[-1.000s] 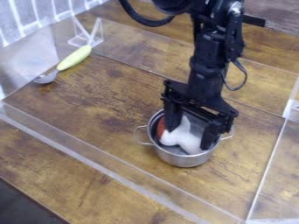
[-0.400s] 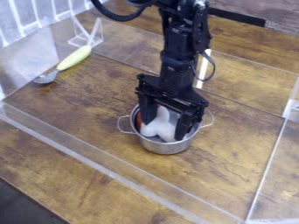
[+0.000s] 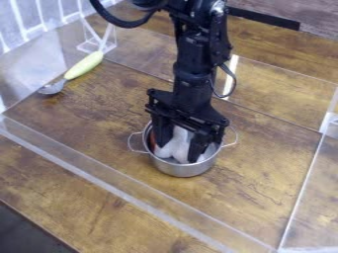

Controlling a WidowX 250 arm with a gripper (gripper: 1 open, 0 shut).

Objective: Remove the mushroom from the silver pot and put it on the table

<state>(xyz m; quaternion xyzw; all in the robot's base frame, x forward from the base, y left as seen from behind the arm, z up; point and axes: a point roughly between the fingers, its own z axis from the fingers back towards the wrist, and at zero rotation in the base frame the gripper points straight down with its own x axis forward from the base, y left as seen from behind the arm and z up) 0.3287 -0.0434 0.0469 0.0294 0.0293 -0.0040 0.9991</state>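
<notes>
The silver pot (image 3: 185, 164) stands on the dark wood table (image 3: 79, 128), near the middle. Inside it lies the mushroom (image 3: 175, 149); its white stem shows, and a sliver of reddish cap shows at the pot's left rim. My gripper (image 3: 183, 144) reaches straight down into the pot. Its black fingers (image 3: 154, 126) sit on either side of the stem, drawn in against it. The mushroom is still down inside the pot.
A spoon with a yellow-green handle lies at the back left, its small grey bowl at the front end. Clear plastic strips (image 3: 93, 163) run along the table's front and sides. A clear stand (image 3: 93, 42) sits behind the spoon.
The arm and gripper shifted left and sank deeper into the pot. The pot slid left with them. The fingers drew in around the mushroom's stem.
</notes>
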